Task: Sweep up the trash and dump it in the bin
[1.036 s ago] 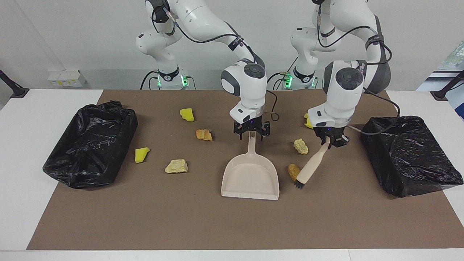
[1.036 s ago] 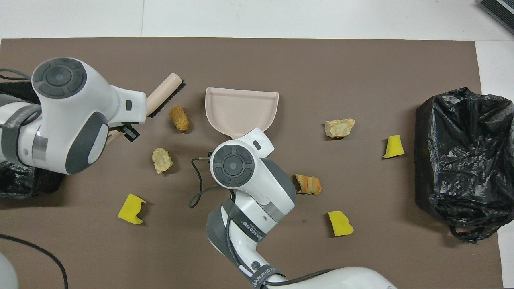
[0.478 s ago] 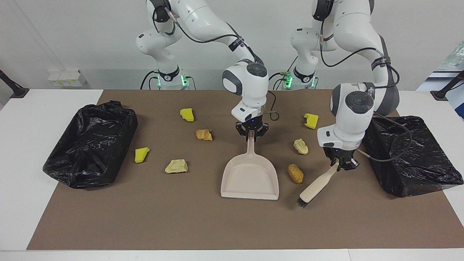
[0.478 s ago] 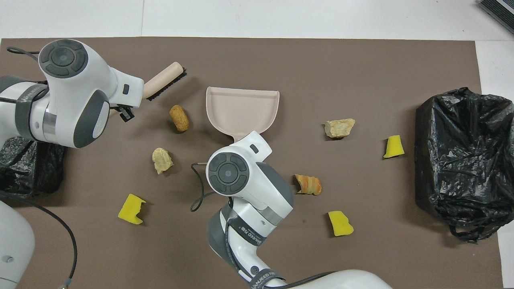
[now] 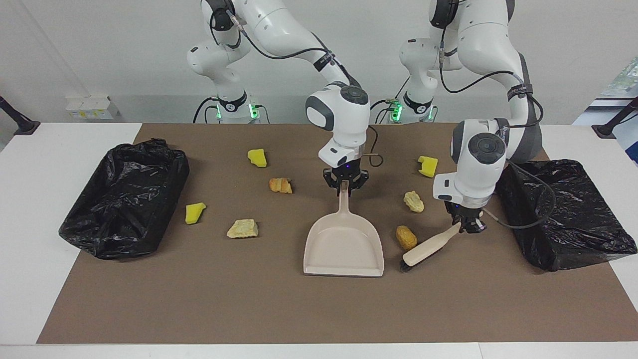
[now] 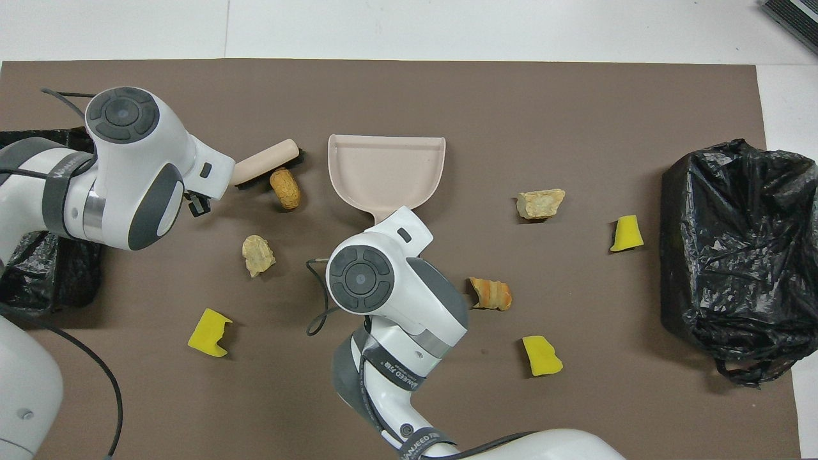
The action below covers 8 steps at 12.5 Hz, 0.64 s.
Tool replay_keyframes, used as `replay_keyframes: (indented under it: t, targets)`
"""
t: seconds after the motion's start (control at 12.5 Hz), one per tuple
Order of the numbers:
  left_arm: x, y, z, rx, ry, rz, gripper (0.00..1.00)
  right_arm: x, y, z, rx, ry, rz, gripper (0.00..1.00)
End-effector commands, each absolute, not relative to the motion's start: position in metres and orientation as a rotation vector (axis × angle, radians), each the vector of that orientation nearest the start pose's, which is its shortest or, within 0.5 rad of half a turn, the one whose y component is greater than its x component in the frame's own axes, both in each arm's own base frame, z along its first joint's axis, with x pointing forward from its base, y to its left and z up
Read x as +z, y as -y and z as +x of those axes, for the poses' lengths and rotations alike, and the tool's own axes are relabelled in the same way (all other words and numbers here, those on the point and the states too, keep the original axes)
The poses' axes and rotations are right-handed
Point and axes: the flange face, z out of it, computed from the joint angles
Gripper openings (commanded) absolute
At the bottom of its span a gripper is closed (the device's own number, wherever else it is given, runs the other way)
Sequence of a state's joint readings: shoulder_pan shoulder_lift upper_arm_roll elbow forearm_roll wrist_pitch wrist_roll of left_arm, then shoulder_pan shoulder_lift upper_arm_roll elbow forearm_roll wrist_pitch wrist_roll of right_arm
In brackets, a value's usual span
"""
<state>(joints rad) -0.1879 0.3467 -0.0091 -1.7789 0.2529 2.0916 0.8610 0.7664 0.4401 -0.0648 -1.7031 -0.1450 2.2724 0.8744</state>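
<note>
White wall above a white table (image 5: 30,224) under a wide brown mat (image 5: 299,309). Black-bagged bins (image 5: 124,199) (image 5: 563,214) at either end. Mid-mat, beige dustpan (image 5: 344,249), handle pinched by right gripper (image 5: 345,185). Beside it, brush (image 5: 428,247), pinched by left gripper (image 5: 468,227), bristles against an orange-brown lump (image 5: 406,238). Other trash chunks (image 5: 242,229) scattered over the mat.

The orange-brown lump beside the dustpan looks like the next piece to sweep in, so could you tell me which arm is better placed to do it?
Left. The left gripper is shut on the brush, whose bristles sit right by the orange-brown lump. The right gripper is shut on the dustpan handle, steadying it beside the lump.
</note>
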Motion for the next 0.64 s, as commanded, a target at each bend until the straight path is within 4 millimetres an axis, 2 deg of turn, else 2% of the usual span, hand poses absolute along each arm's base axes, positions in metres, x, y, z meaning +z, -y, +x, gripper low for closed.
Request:
replay_keyframes:
  t: [0.0,0.08,0.16,0.24,0.4,0.48,0.56]
  targets:
    - [0.374,0.106,0.582,0.182,-1.698,-2.384,0.0,0.37,-0.418,0.534,-0.371,-0.149,-3.123,0.0]
    - [0.376,0.106,0.565,0.208,-1.714,-2.361,0.0,0.374,-0.408,0.541,-0.376,-0.112,-3.128,0.0]
    - [0.377,0.105,0.547,0.224,-1.724,-2.35,0.0,0.385,-0.396,0.549,-0.392,0.002,-3.134,0.0]
    - [0.377,0.114,0.526,0.233,-1.754,-2.329,0.0,0.392,-0.376,0.561,-0.398,0.107,-3.14,0.0]
    - [0.381,0.121,0.497,0.268,-1.785,-2.305,0.0,0.411,-0.338,0.579,-0.388,0.292,-3.151,0.0]
    - [0.384,0.122,0.487,0.302,-1.787,-2.303,0.0,0.414,-0.321,0.585,-0.362,0.426,-3.161,0.0]
    - [0.398,0.118,0.483,0.324,-1.76,-2.316,0.0,0.416,-0.308,0.588,-0.322,0.563,-3.162,0.0]
